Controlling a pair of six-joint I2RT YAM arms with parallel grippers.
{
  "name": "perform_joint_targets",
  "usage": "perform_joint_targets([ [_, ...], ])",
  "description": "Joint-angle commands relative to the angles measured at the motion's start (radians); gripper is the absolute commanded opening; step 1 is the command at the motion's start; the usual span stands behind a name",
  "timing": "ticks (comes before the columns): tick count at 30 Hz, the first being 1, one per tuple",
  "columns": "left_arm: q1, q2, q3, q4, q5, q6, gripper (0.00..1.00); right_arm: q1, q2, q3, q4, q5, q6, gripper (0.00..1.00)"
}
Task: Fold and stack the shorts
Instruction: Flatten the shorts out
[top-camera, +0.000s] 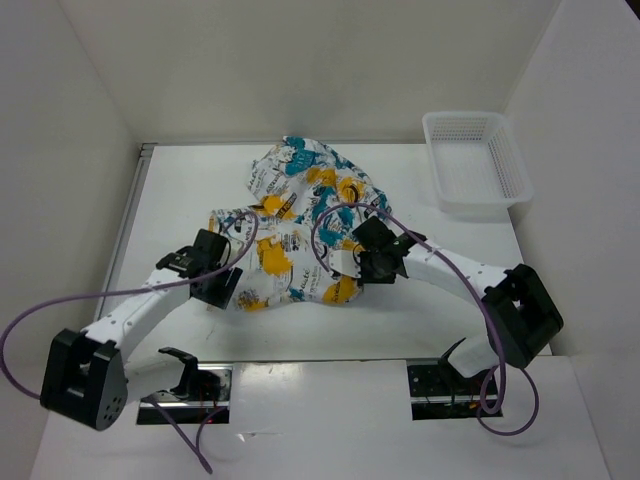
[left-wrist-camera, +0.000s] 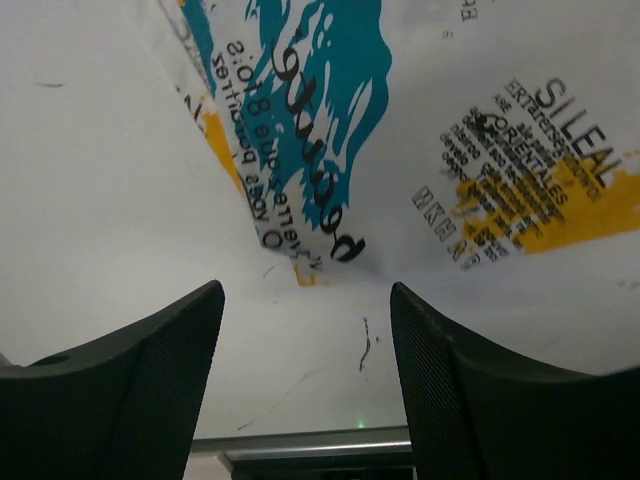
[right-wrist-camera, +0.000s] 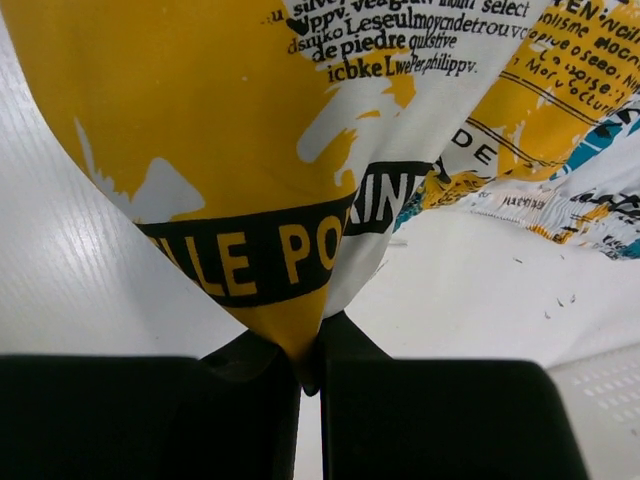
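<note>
Left pincer (left-wrist-camera: 305, 300): standing spread, gripping nothing.
Shorts (top-camera: 300, 190): lying just ahead of its fingertips.
Right pincer (right-wrist-camera: 310, 360): pinching a shorts fold.

shorts (right-wrist-camera: 250, 150) cropped at top, tip hidden in right tool (right-wrist-camera: 310, 365)

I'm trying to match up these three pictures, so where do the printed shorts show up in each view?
Top external: the shorts lie crumpled mid-table, between both arms.
Left wrist: the shorts fill the upper right, beyond the open left claw.
Right wrist: the shorts hang at the top, a fold pinched in the right claw.
Shared landmark: the white table.
</note>
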Motion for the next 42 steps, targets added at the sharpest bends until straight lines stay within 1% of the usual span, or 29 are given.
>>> perform_joint_targets([
  [1,-0.003,0.086,-0.007,0.17,-0.015,0.002,0.75,0.008,-0.035,-0.013,0.023,0.018,-0.018,0.1],
  [4,-0.003,0.165,0.012,0.179,-0.015,0.002,0.75,0.008,-0.035,-0.024,0.023,0.018,-0.009,0.1],
  [7,-0.003,0.185,-0.057,0.179,-0.039,0.002,0.72,0.008,-0.035,-0.033,0.035,0.018,-0.008,0.1],
  [9,-0.003,0.185,-0.069,0.179,-0.03,0.002,0.67,0.008,-0.035,-0.042,0.046,0.018,-0.008,0.1],
  [10,-0.003,0.195,-0.079,0.179,-0.018,0.002,0.62,0.008,-0.035,-0.042,0.046,0.027,-0.008,0.1],
  [11,-0.003,0.195,-0.079,0.179,-0.018,0.002,0.56,0.008,-0.035,-0.042,0.046,0.027,0.001,0.07],
  [12,-0.003,0.195,-0.079,0.167,-0.004,0.002,0.4,0.008,-0.026,-0.042,0.057,0.027,0.001,0.07],
  [13,-0.003,0.195,-0.079,0.155,-0.004,0.002,0.32,0.008,-0.025,-0.042,0.067,0.04,0.001,0.07],
  [15,-0.003,0.195,-0.059,0.154,-0.004,0.002,0.12,0.008,-0.025,-0.033,0.089,0.049,0.022,0.06],
  [16,-0.003,0.195,-0.047,0.154,-0.014,0.002,0.0,0.008,-0.025,-0.033,0.089,0.049,0.022,0.04],
  [18,0.01,0.195,0.016,0.154,-0.028,0.002,0.0,0.008,-0.016,-0.006,0.11,0.061,0.051,0.01],
  [20,0.052,0.186,0.084,0.154,-0.048,0.002,0.0,0.008,-0.016,0.039,0.122,0.07,0.08,0.0],
  [21,0.069,0.186,0.164,0.154,-0.048,0.002,0.0,0.008,-0.007,0.062,0.123,0.07,0.081,0.0],
  [22,0.087,0.186,0.212,0.154,-0.065,0.002,0.0,0.008,-0.007,0.092,0.123,0.07,0.096,0.0],
  [24,0.151,0.186,0.321,0.177,-0.074,0.002,0.0,-0.027,0.03,0.227,0.123,0.07,0.128,0.0],
  [25,0.173,0.186,0.442,0.193,-0.074,0.002,0.0,-0.046,0.043,0.346,0.107,0.058,0.142,0.0],
  [26,0.208,0.195,0.504,0.193,-0.074,0.002,0.0,-0.088,0.059,0.413,0.097,0.031,0.157,0.0],
  [27,0.219,0.205,0.562,0.217,-0.074,0.002,0.0,-0.109,0.089,0.48,0.083,0.015,0.192,0.0],
  [28,0.219,0.205,0.614,0.228,-0.074,0.002,0.0,-0.125,0.102,0.605,0.052,0.005,0.209,0.0],
  [29,0.231,0.205,0.7,0.254,-0.074,0.002,0.0,-0.139,0.111,0.663,0.034,-0.009,0.223,0.0],
  [30,0.231,0.189,0.734,0.272,-0.085,0.002,0.0,-0.148,0.111,0.712,0.017,-0.009,0.232,0.0],
  [31,0.231,0.177,0.762,0.294,-0.094,0.002,0.0,-0.149,0.111,0.799,-0.011,-0.009,0.248,0.0],
  [33,0.241,0.136,0.829,0.355,-0.126,0.002,0.0,-0.149,0.097,0.882,-0.037,-0.022,0.289,0.0],
  [34,0.241,0.122,0.855,0.368,-0.136,0.002,0.0,-0.149,0.097,0.957,-0.07,-0.035,0.298,0.0],
  [36,0.241,0.09,0.941,0.377,-0.171,0.002,0.0,-0.149,0.068,1.055,-0.1,-0.046,0.321,0.0],
  [38,0.241,0.05,0.986,0.418,-0.194,0.002,0.0,-0.149,0.05,1.116,-0.138,-0.068,0.332,0.0],
  [39,0.25,0.038,1.007,0.432,-0.203,0.002,0.0,-0.149,0.033,1.174,-0.155,-0.1,0.344,0.0],
  [41,0.25,0.015,1.093,0.432,-0.203,0.002,0.0,-0.149,0.019,1.234,-0.219,-0.153,0.37,0.0],
  [42,0.25,0.014,1.128,0.432,-0.212,0.002,0.0,-0.149,0.019,1.283,-0.242,-0.217,0.38,0.0],
])
